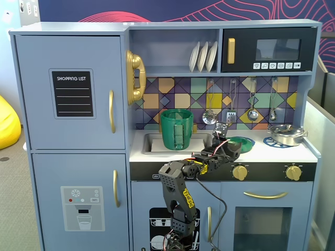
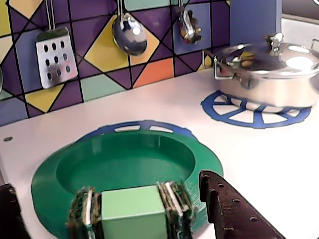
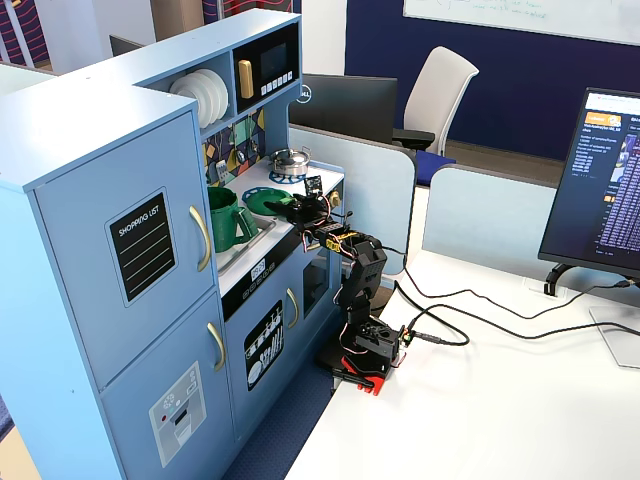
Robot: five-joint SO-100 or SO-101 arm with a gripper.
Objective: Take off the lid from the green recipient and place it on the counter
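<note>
The green lid (image 2: 124, 164) lies flat on the white counter (image 2: 249, 164), over the left blue burner ring; it also shows in both fixed views (image 1: 242, 142) (image 3: 265, 200). A light green block with wrapped bands stands on its near rim. My gripper (image 2: 107, 186) is open. Its dark fingers (image 2: 224, 204) stand on either side of that block, with a gap on each side. The green recipient (image 1: 177, 129) stands open-topped in the sink to the left, also seen in a fixed view (image 3: 225, 218). The gripper (image 1: 229, 149) sits low at the counter's front edge.
A silver pot (image 2: 269, 69) with its lid stands on the right burner ring. A spatula (image 2: 56, 55) and ladles hang on the tiled back wall. The recessed sink (image 1: 152, 142) lies left of the burners. White counter shows between lid and pot.
</note>
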